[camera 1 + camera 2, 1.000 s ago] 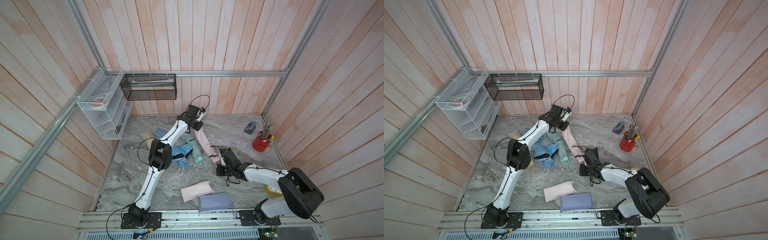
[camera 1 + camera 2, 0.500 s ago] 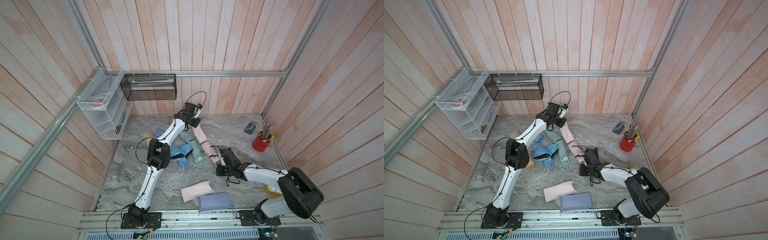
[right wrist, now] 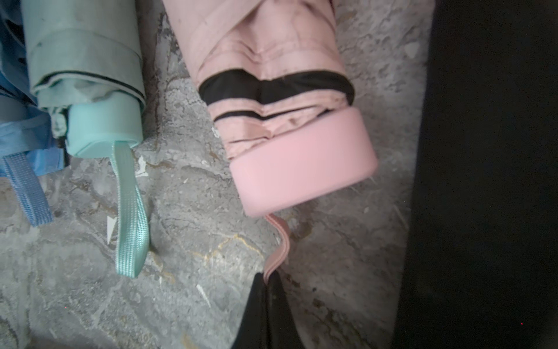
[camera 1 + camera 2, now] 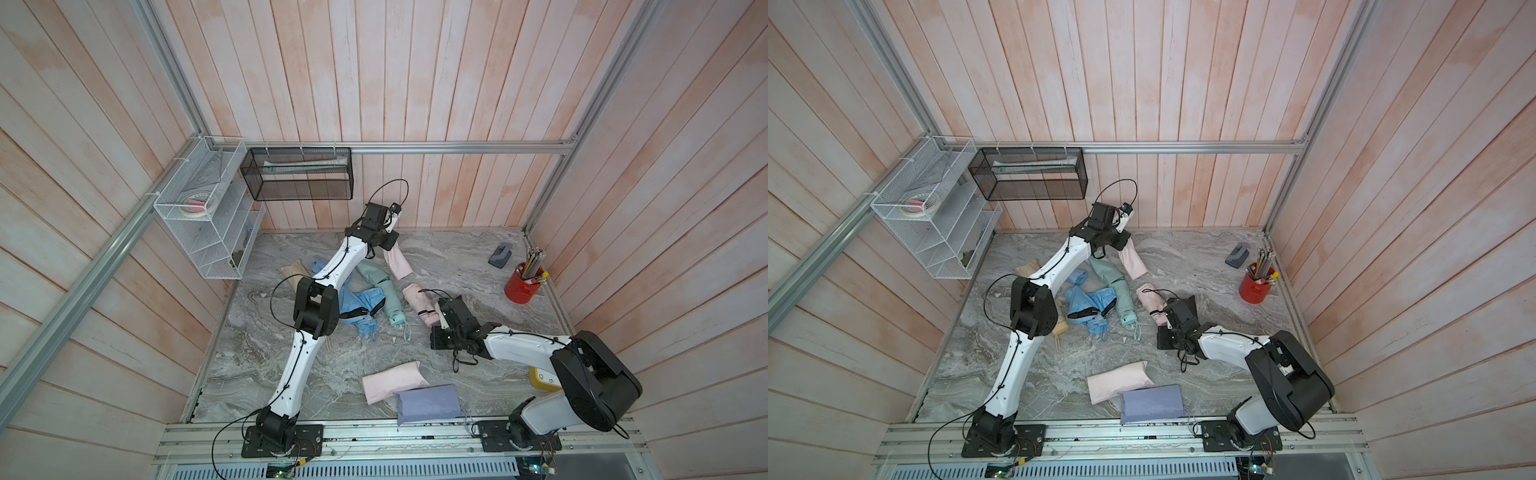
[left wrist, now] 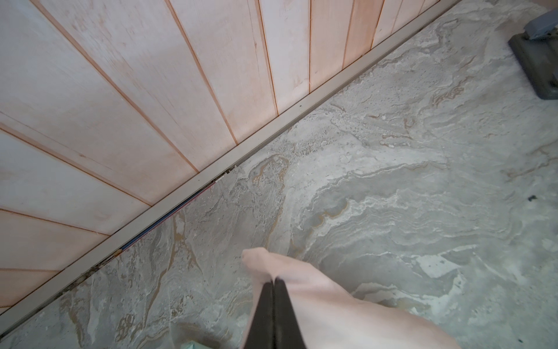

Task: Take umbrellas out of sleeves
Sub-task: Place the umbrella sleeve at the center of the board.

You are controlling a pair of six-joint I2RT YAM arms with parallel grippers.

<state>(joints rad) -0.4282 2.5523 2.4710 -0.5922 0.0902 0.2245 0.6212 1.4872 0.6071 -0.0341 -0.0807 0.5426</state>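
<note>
A second ago the pink sleeve and the pink umbrella read as one unbroken pink strip between the two arms. Now they are apart.

The left tool (image 5: 274, 282) has drawn back toward the rear wall (image 5: 151, 90). It is clenched on one end of the pink sleeve (image 4: 398, 264), with the fabric pinched between its closed fingers in the left wrist view. The sleeve hangs from that grip, limp and slanted, and its lower end reaches the desk (image 4: 457, 266). In both top views a strip of bare desk shows between this lower end and the pink umbrella (image 4: 417, 300).

The right arm has not shifted. The right tool (image 3: 268, 276) stays clamped on the umbrella's pink cord (image 3: 279, 241), just past the handle cap. The pink umbrella lies flat on the desk where it was, now bare, and its pleats and black strap show in the right wrist view.

The mint umbrella (image 4: 384, 295) lies just beside it, and the blue umbrella (image 4: 361, 305) lies beyond that. Both are unmoved.

Near the front edge a second pink sleeve (image 4: 390, 380) and a lavender sleeve (image 4: 428, 403) overlap, as before.
</note>
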